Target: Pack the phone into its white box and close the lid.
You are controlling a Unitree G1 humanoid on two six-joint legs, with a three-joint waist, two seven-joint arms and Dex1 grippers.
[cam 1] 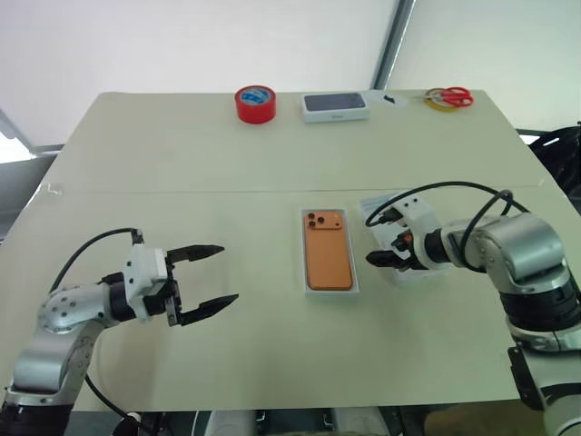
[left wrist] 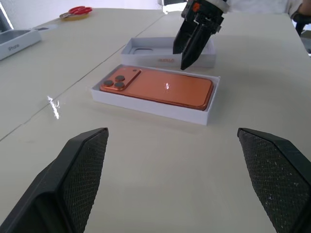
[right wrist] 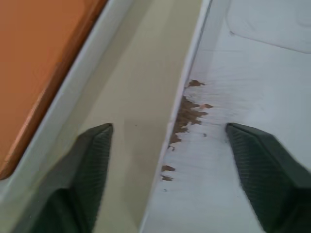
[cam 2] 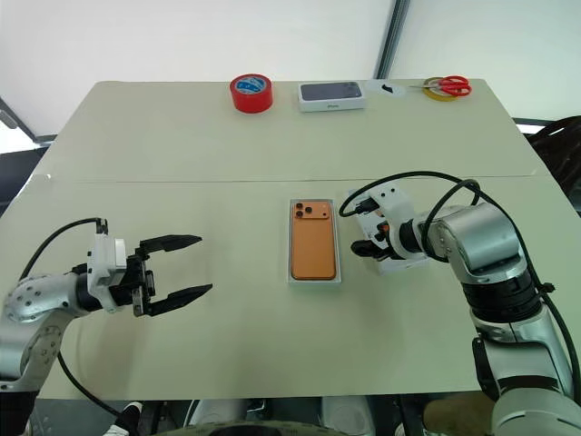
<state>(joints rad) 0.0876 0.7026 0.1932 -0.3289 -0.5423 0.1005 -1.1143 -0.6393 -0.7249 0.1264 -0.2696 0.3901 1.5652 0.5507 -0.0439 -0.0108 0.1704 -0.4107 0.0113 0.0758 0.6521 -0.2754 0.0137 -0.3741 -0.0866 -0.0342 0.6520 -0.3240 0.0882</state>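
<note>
The left gripper (cam 1: 201, 282) hovered over the near left part of the table (cam 1: 182, 173), fingers spread wide and holding nothing, pointing toward the middle. At the far edge lay a red tape roll (cam 1: 255, 104), then a second box (cam 1: 337, 106) with a dark phone picture, then red-handled scissors (cam 1: 448, 96).

In the middle of the table the phone (cam 1: 328, 253) lay back-up in the white box (cam 1: 356, 289), its three lenses at the far left corner. The box's rim showed all around it.

Just right of the box, with a narrow strip of bare table between them, lay the lid (left wrist: 146, 46), open side up, its pale inner face showing a few brown scuffs along the wall nearest the phone. The right gripper (cam 1: 381, 249) reached down over that wall, pointing steeply downward. In the right wrist view one finger hung over the strip of table and the other over the lid's inside, so the jaws straddled the wall, partly open; whether they touched it I cannot tell.
</note>
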